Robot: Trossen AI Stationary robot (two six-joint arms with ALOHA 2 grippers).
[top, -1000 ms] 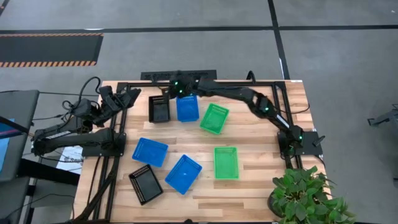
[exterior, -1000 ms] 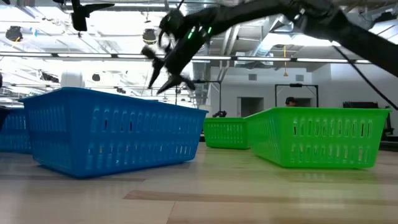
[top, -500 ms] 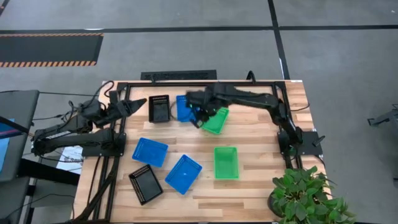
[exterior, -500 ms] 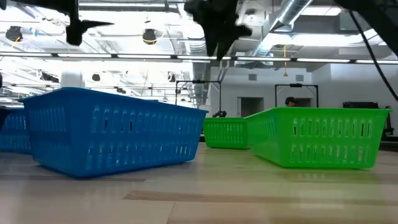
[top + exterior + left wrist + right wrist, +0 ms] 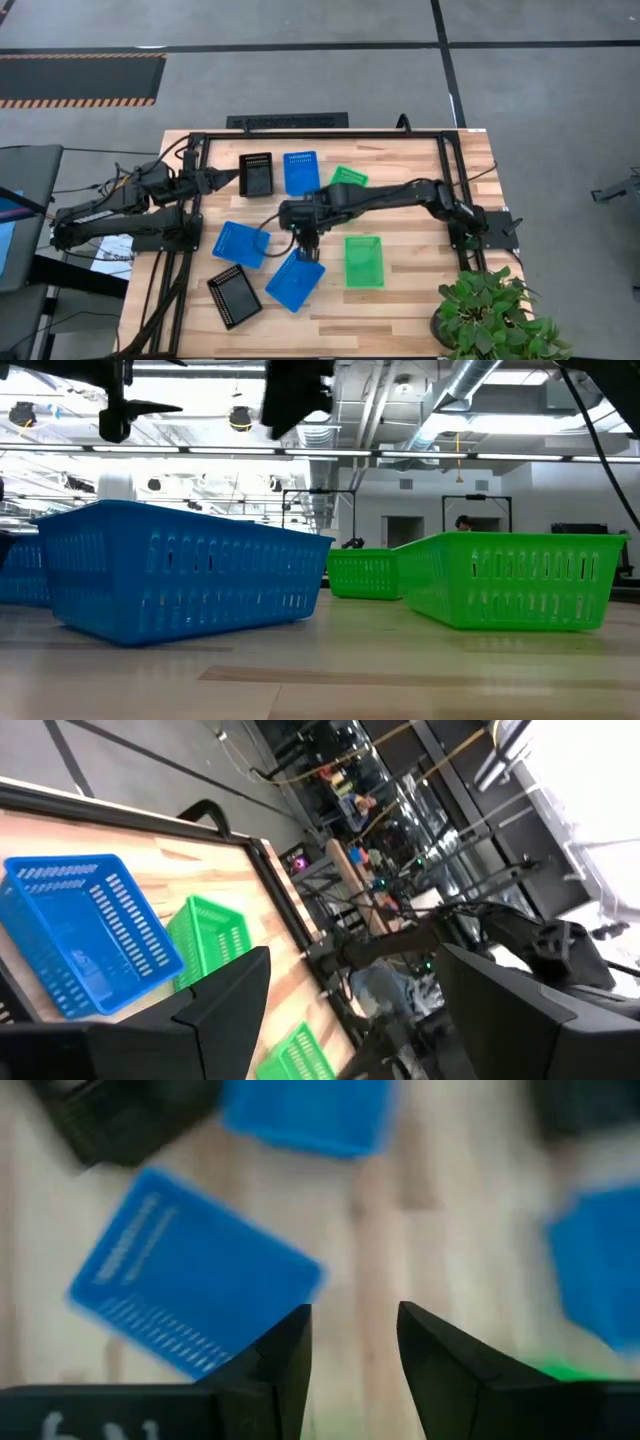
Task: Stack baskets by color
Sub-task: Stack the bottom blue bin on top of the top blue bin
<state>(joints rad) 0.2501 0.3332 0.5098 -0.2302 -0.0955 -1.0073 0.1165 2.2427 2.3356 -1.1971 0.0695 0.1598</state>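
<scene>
I have the right gripper over the middle of the table, just above the near blue basket, its jaws apart with nothing between them. The left gripper waits at the far left beside the far black basket, jaws wide and empty. The other baskets lie scattered singly, none stacked that I can see.

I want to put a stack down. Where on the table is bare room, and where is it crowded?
Bare wood lies right of the two green baskets, toward the table's right edge, and along the front edge left of the plant. The left-centre is crowded: blue baskets, a black basket and the open right gripper.
</scene>
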